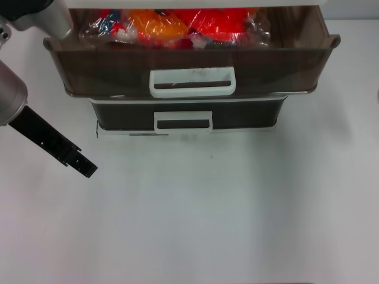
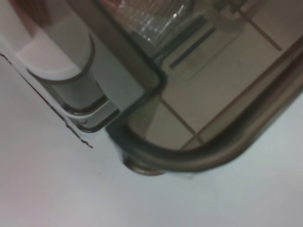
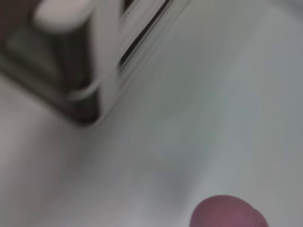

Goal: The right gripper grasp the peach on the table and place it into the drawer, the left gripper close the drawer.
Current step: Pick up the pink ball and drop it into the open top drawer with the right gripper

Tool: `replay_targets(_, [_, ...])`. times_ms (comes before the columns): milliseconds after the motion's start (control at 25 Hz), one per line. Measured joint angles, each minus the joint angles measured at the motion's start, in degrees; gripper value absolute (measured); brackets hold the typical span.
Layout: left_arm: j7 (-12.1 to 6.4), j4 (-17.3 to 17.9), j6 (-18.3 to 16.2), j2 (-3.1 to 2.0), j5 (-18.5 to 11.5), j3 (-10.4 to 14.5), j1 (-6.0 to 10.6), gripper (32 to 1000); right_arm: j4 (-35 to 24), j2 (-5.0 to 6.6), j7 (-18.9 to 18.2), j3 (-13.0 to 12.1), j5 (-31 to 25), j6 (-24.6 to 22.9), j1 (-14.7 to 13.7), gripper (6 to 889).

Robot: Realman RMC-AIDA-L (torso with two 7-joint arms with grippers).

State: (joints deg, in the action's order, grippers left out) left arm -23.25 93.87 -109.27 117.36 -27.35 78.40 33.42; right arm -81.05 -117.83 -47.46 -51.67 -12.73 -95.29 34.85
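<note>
head: above, facing drawer (image 1: pixel 189 62) front; left wrist: close on its corner; right wrist: low over table (image 3: pixel 213 118)

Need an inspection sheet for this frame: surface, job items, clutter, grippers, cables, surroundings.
Surface: white table, bare in front of the drawers.
Drawer: upper drawer pulled open, white loop handle facing the robot.
Peach: only in the right wrist view, a pink round edge held in the right gripper; not in the head view.
Clutter: red and orange wrapped packets inside the open drawer; lower drawer shut.
Left gripper: above the table, in front of the drawer's left corner, holding nothing.
Right gripper: not in view.
Cables: nothing seen.
Surroundings: nothing seen beyond the table.
</note>
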Motion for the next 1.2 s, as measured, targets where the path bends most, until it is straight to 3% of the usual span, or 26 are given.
replay_targets(200, [-0.11,-0.01,0.02,-0.05,-0.14,-0.03,-0.02,816,-10.87,0.25,0.53,6.47,-8.41,-3.91,-0.12,52])
replay_targets(280, [-0.22,-0.01,0.02,-0.05,-0.27,-0.08,-0.02,816,-13.72,0.81,0.92,8.97,-13.61,-6.24,0.08,53])
replay_targets(400, [-0.28,-0.01,0.02,-0.05,-0.12,-0.10,-0.02,816,-15.50,2.35,1.65,10.37,-21.63,-9.22,0.48,55])
replay_targets(560, [-0.30,-0.01,-0.01,-0.03,-0.05,-0.10,-0.02,816,-15.34,4.40,3.18,10.09,-31.13,-10.44,0.68,58])
replay_targets(760, [-0.31,-0.01,-0.12,0.05,-0.06,-0.09,-0.02,816,-15.23,5.16,3.85,9.66,-41.00,-11.17,0.73,61])
replay_targets(920, [-0.31,-0.01,-0.06,0.07,-0.15,-0.09,0.05,815,-14.62,6.81,5.19,6.85,-47.57,-11.16,1.52,63])
replay_targets(1200, [-0.27,0.06,0.03,0.13,-0.34,-0.04,0.07,815,-6.42,6.64,4.18,1.60,-49.80,-10.47,6.69,67])
